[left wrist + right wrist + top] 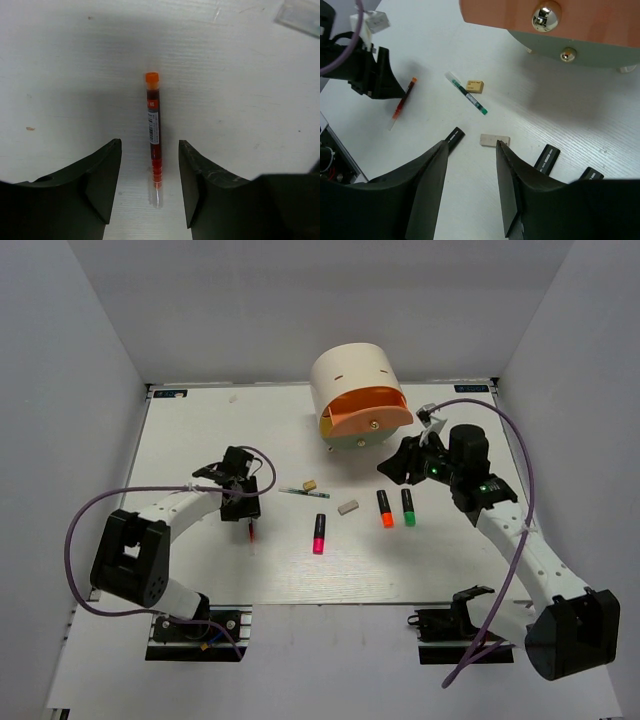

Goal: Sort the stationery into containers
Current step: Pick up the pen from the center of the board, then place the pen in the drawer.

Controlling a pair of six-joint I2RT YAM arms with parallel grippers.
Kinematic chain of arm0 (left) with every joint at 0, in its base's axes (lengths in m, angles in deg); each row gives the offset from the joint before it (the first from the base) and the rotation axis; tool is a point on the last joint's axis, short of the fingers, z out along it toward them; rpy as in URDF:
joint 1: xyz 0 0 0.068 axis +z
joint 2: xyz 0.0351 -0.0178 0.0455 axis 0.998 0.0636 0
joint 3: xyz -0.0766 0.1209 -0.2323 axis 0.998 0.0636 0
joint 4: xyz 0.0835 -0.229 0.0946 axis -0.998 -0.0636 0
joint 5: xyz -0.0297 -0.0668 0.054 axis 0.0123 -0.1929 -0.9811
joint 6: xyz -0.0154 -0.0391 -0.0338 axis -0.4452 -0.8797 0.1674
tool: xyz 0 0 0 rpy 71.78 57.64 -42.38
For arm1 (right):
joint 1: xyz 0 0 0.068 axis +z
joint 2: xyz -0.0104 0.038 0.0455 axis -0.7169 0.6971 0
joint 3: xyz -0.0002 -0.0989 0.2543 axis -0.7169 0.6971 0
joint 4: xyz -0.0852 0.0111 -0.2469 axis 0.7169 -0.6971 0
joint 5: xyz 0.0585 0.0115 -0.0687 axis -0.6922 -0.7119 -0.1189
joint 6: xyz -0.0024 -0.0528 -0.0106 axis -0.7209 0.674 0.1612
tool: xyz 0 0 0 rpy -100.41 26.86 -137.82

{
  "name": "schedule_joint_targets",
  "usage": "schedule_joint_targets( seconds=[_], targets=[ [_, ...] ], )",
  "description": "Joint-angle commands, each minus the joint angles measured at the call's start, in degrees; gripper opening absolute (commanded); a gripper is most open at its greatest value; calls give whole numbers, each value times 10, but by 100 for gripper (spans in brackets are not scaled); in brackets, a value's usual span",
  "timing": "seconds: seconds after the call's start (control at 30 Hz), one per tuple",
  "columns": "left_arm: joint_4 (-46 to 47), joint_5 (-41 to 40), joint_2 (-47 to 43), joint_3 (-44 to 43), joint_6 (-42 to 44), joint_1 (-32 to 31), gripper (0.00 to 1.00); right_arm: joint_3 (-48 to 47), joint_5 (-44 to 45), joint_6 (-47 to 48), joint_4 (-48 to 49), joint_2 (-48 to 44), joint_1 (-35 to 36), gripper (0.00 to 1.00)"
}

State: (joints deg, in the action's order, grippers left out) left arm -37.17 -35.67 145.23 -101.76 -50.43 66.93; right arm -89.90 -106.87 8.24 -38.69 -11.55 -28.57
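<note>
Pen (pixel 153 135) lies inside the parted left pincer (pixel 150 145) — half-hidden from above.

Nothing here that we can read

We find a white label with fine dark print, and just beyond it a red patch with pale marks, on the red pen (pixel 154 130) lying in the gap of the left gripper (pixel 150 144); both are too blurred to read. Ahead of the right gripper (pixel 471 145), the green pen (pixel 468 95) carries a pale printed band, too small for us to make out.
</note>
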Motion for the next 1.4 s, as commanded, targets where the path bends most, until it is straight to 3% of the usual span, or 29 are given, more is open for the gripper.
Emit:
schedule_joint_targets(
  seconds=[0.0,0.17,0.43,0.7,0.9,0.97,1.1,1.27,1.37],
  targets=[
    [-13,-44,15,-26,-19,-22,59,10,-16,16,16,-23,-2,49],
    [-19,-71,49,-42,-32,-43,57,18,-21,14,22,-49,-3,49],
    [-35,-85,86,-54,-37,-48,37,21,-24,10,24,-72,-4,52],
    [-30,-51,74,-49,-31,-54,26,25,-29,12,26,-98,-4,53],
    [30,33,-44,-69,-14,-66,11,29,-66,41,31,-121,-5,56],
    [51,53,-90,-90,-9,-72,5,32,-64,43,39,-134,-5,48],
    [106,124,-141,-120,11,-77,3,40,-55,51,50,-147,-4,38],
    [214,208,-160,-145,16,-89,0,42,-27,57,56,-163,-5,38],
    [345,245,-160,-145,-2,-94,0,47,-23,58,57,-170,-4,38]
  ],
)
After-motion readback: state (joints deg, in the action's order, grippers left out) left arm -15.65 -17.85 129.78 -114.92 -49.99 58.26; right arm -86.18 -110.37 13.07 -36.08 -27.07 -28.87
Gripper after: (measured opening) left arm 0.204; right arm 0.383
